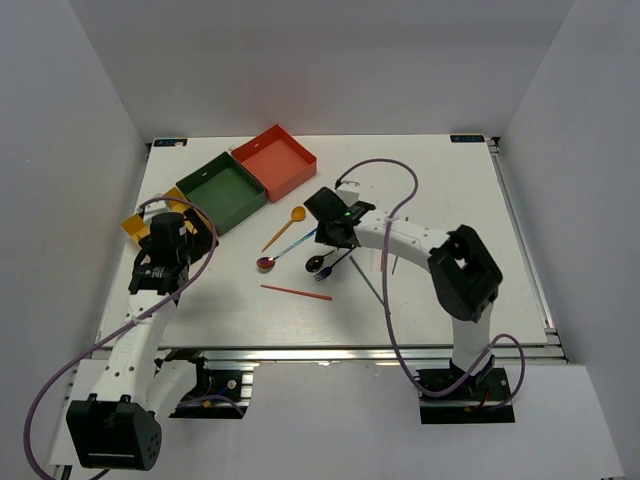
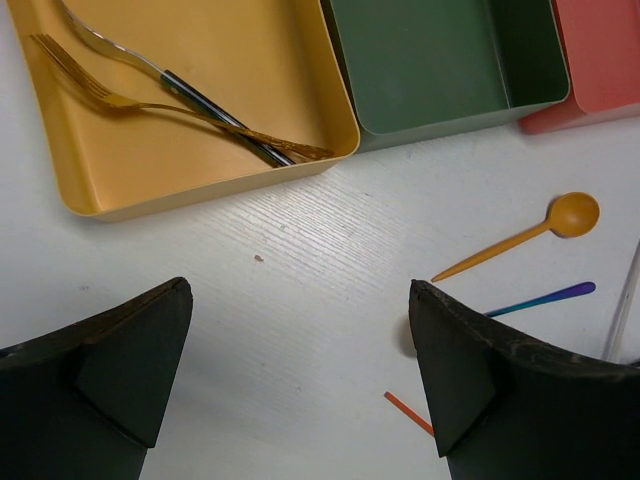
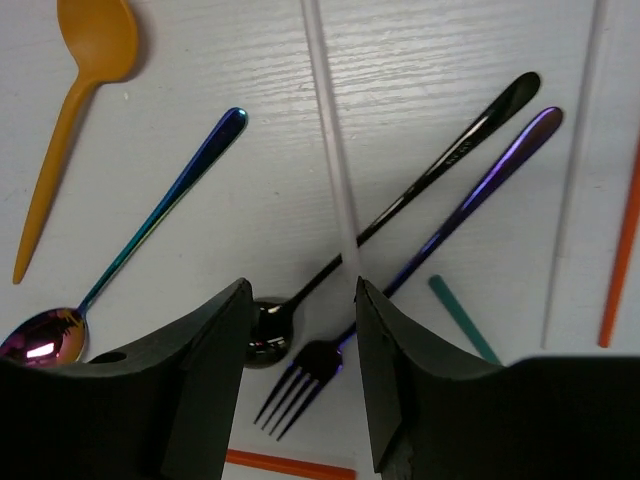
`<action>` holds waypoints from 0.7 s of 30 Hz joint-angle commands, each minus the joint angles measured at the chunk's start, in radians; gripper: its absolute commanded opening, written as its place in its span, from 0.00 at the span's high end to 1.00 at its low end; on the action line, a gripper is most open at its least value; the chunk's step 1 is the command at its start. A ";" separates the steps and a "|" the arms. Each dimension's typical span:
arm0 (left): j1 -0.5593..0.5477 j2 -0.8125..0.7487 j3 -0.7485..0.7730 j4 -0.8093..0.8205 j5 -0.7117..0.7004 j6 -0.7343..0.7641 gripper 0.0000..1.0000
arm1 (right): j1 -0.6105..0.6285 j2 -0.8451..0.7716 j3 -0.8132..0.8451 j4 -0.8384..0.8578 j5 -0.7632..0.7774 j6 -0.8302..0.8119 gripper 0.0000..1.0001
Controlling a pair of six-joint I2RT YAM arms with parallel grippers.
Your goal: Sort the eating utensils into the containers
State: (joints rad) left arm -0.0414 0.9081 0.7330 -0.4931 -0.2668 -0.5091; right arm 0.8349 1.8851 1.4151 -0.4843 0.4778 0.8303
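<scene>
My left gripper (image 1: 192, 236) (image 2: 300, 300) is open and empty over bare table in front of the yellow box (image 2: 210, 170), which holds a gold fork (image 2: 110, 97) and a silver utensil with a dark handle (image 2: 200, 100). The green box (image 2: 440, 110) (image 1: 222, 190) and the red-orange box (image 1: 275, 160) look empty. My right gripper (image 1: 335, 243) (image 3: 302, 300) is open above a black spoon (image 3: 400, 200) and an iridescent fork (image 3: 450, 220). A blurred silver chopstick (image 3: 330, 150) runs down to its right finger. A gold spoon (image 3: 70, 120), an iridescent spoon (image 3: 150, 230), and teal (image 3: 460, 315) and red chopsticks (image 1: 296, 292) lie around.
The three boxes stand in a diagonal row at the back left; the yellow one (image 1: 133, 225) is mostly hidden under my left arm in the top view. Another silver chopstick (image 3: 575, 170) and a red one (image 3: 622, 240) lie right of the pile. White walls enclose the table.
</scene>
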 commanded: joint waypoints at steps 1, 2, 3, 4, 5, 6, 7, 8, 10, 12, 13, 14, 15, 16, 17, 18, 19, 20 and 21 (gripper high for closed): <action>-0.009 -0.043 0.043 -0.019 -0.051 0.000 0.02 | 0.035 0.100 0.114 -0.167 0.082 0.128 0.49; -0.021 -0.051 0.042 -0.021 -0.063 0.001 0.02 | 0.046 0.112 0.122 -0.172 0.082 0.138 0.49; -0.029 -0.061 0.043 -0.022 -0.069 0.004 0.02 | 0.047 0.132 0.123 -0.172 0.075 0.148 0.49; -0.035 -0.064 0.045 -0.024 -0.075 0.006 0.02 | 0.049 0.140 0.128 -0.186 0.061 0.159 0.50; -0.044 -0.066 0.046 -0.027 -0.084 0.006 0.02 | 0.052 0.147 0.137 -0.197 0.062 0.170 0.50; -0.048 -0.071 0.048 -0.028 -0.086 0.007 0.02 | 0.055 0.155 0.142 -0.207 0.065 0.185 0.50; -0.052 -0.072 0.048 -0.028 -0.089 0.007 0.02 | 0.059 0.155 0.146 -0.233 0.074 0.194 0.51; -0.055 -0.077 0.048 -0.030 -0.091 0.007 0.02 | 0.064 0.155 0.154 -0.240 0.079 0.196 0.51; -0.061 -0.083 0.049 -0.030 -0.092 0.007 0.02 | 0.081 0.147 0.162 -0.276 0.116 0.216 0.51; -0.066 -0.084 0.051 -0.029 -0.086 0.009 0.02 | 0.089 0.140 0.166 -0.304 0.137 0.231 0.51; -0.069 -0.084 0.051 -0.028 -0.084 0.009 0.02 | 0.090 0.138 0.162 -0.309 0.145 0.233 0.51; -0.069 -0.084 0.049 -0.028 -0.081 0.007 0.02 | 0.090 0.138 0.160 -0.315 0.145 0.236 0.51; -0.071 -0.083 0.051 -0.030 -0.078 0.007 0.02 | 0.090 0.143 0.165 -0.332 0.148 0.246 0.51; -0.071 -0.081 0.054 -0.030 -0.078 0.007 0.02 | 0.093 0.144 0.176 -0.347 0.159 0.272 0.52; -0.071 -0.081 0.054 -0.030 -0.077 0.007 0.02 | 0.096 0.143 0.174 -0.356 0.165 0.274 0.52; -0.071 -0.081 0.052 -0.030 -0.077 0.009 0.02 | 0.098 0.137 0.171 -0.356 0.166 0.274 0.52; -0.072 -0.081 0.052 -0.030 -0.072 0.007 0.02 | 0.101 0.131 0.162 -0.359 0.174 0.283 0.52; -0.072 -0.083 0.052 -0.030 -0.072 0.009 0.02 | 0.101 0.125 0.151 -0.355 0.177 0.291 0.52; -0.072 -0.083 0.052 -0.030 -0.071 0.007 0.02 | 0.101 0.112 0.140 -0.347 0.177 0.293 0.52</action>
State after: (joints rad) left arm -0.1081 0.8410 0.7490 -0.5194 -0.3336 -0.5083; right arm 0.9291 2.0521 1.5482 -0.7921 0.5949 1.0679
